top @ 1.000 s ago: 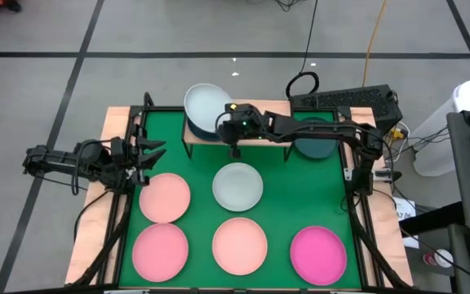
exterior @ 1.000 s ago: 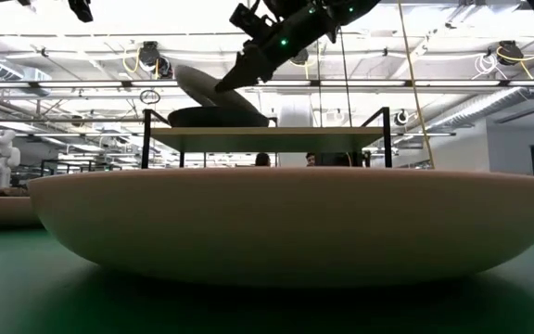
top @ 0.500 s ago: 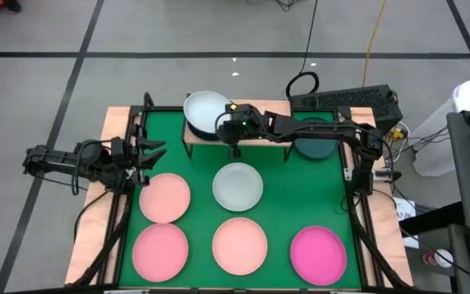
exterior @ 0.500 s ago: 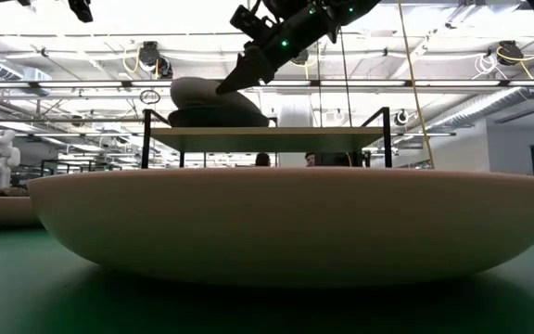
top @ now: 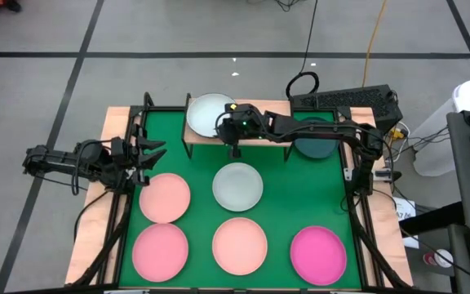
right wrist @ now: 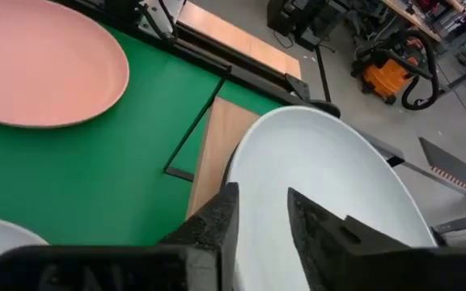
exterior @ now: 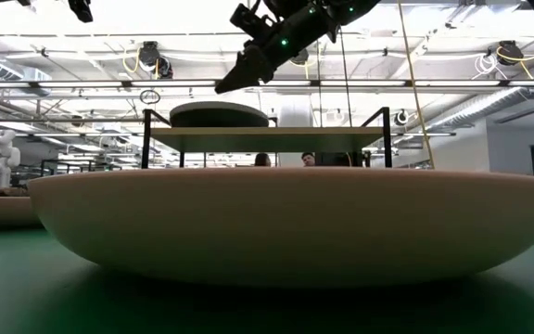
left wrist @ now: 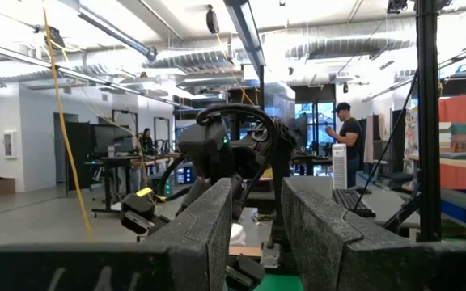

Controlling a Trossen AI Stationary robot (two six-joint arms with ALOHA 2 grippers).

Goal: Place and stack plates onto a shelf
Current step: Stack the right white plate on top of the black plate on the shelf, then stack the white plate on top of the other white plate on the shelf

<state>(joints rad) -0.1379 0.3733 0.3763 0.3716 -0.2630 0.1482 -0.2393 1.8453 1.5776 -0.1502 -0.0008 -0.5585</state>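
Note:
A pale mint-white plate (top: 210,114) lies flat on the left end of the light-wood shelf (top: 196,131), and a dark rim (right wrist: 226,164) shows under it. In the low view the two plates make one low mound (exterior: 219,114). My right gripper (right wrist: 261,214) hovers open just above the plate's near rim, clear of it (exterior: 222,86). Another mint plate (top: 237,185), three pink or peach plates (top: 165,197) and a magenta plate (top: 317,255) lie on the green table. My left gripper (top: 149,151) waits open at the table's left edge.
A dark teal plate (top: 312,145) lies right of the shelf, partly under my right arm. The shelf's right half (exterior: 323,133) is bare. A peach plate (exterior: 295,223) fills the foreground of the low view. Black frame rails (top: 129,163) run along the table's sides.
My right gripper has let go of the pale plate. The plate had been tilted, its far edge raised and its near rim between the fingers. It has dropped flat onto the dark plate on the shelf. The gripper has stayed where it was.

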